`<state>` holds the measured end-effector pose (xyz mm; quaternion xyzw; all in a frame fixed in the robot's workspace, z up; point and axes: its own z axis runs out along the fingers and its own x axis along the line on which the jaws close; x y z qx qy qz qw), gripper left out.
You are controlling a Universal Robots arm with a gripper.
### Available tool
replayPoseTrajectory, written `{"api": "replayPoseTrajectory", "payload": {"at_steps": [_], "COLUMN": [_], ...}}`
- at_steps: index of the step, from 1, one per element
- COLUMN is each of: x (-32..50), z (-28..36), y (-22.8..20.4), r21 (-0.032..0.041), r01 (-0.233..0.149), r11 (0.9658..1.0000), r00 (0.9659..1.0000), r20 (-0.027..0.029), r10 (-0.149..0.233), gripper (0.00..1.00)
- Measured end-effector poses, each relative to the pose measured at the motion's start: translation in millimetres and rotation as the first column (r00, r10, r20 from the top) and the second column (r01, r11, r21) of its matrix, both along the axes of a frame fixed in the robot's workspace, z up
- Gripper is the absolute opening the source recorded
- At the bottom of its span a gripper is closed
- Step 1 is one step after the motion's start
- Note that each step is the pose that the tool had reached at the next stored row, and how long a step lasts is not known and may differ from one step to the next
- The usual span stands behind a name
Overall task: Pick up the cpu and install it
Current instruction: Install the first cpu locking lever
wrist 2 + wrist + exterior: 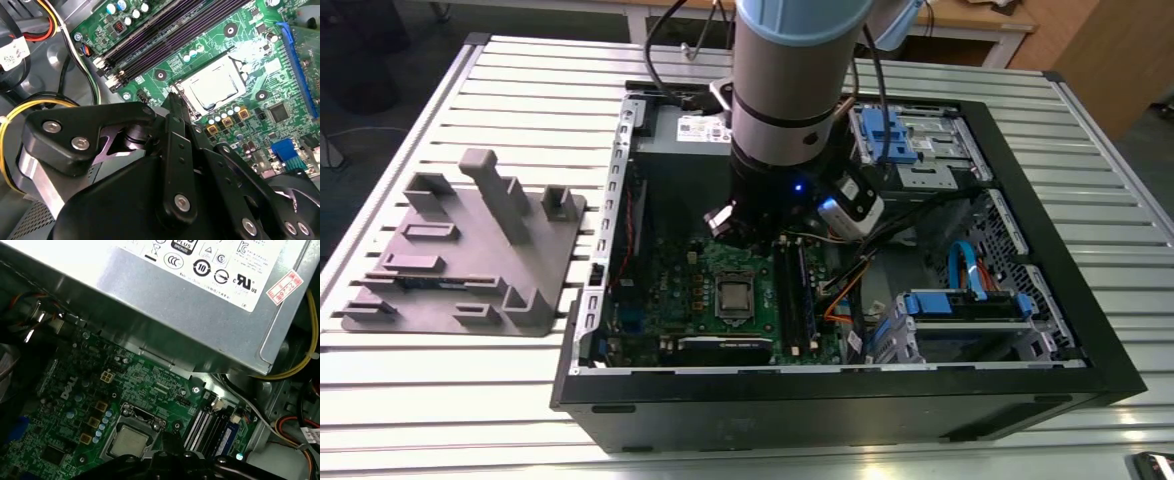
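The cpu (735, 297), a small silvery square, lies flat in its socket on the green board (674, 280), at lower centre of the exterior view, inside the open case (1067, 300). Being square, it has no long axis. The claw (173, 100) looks closed and empty to us, its tip beside one socket corner, just up-frame of the cpu. The grey box (165, 325) bears a white printed label. The case stands on the table (520, 80).
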<state>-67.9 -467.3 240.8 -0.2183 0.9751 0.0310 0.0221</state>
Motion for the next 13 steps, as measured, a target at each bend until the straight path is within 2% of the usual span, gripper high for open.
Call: {"api": "replayPoseTrajectory", "payload": {"at_steps": [3,9,13], "x": [0.0,0.0,-0.1], "z": [-0.6,-2.8,-3.6], "y": [-4.2,-15.7,-19.3], "r21": [0.0002,0.0003,0.0001], "r01": [0.000,0.000,0.000], "r11": [1.0000,1.0000,1.0000], "r00": [1.0000,1.0000,1.0000], "r20": [0.0001,0.0001,0.0001], "r10": [0.000,0.000,0.000], "gripper": [0.10,0.10,0.10]}}
